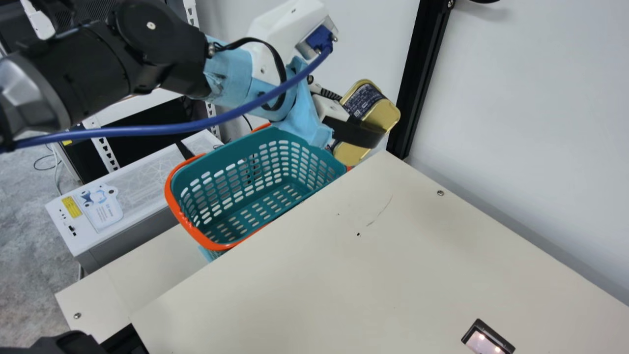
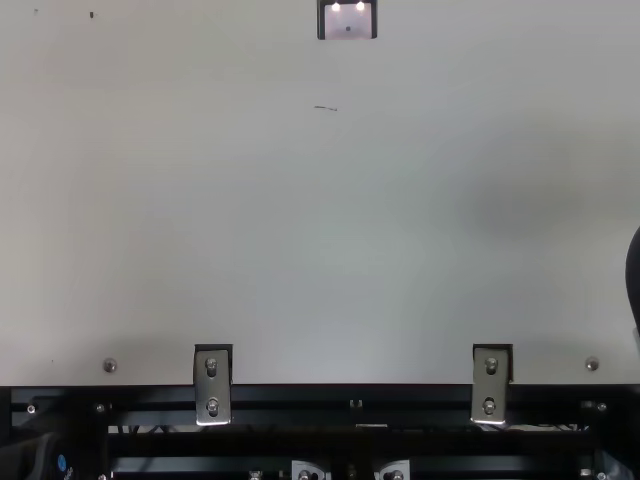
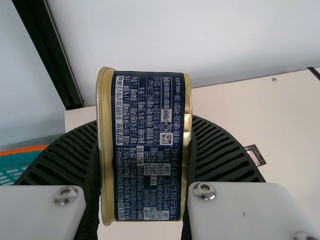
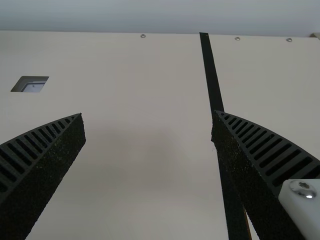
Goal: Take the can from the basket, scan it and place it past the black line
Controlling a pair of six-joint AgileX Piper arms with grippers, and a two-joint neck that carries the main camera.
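Note:
In the main view my left gripper [image 1: 361, 130] is shut on the gold can [image 1: 383, 114] with a dark blue label, held above the far end of the teal basket [image 1: 236, 196]. The left wrist view has the can [image 3: 147, 145] squeezed between the ribbed fingers of my left gripper [image 3: 144, 150], its printed side facing the camera. My right gripper [image 4: 148, 114] stands open over the table, nothing between its fingers. The black line [image 4: 212, 75] runs along the table there, partly behind one finger. The scanner window [image 1: 484, 340] is set in the tabletop.
The cream table [image 1: 393, 255] borders the basket's near side. A black upright post [image 1: 422, 73] stands against the white wall beyond the table's far corner. A white and grey box [image 1: 123, 196] is left of the basket, over the floor.

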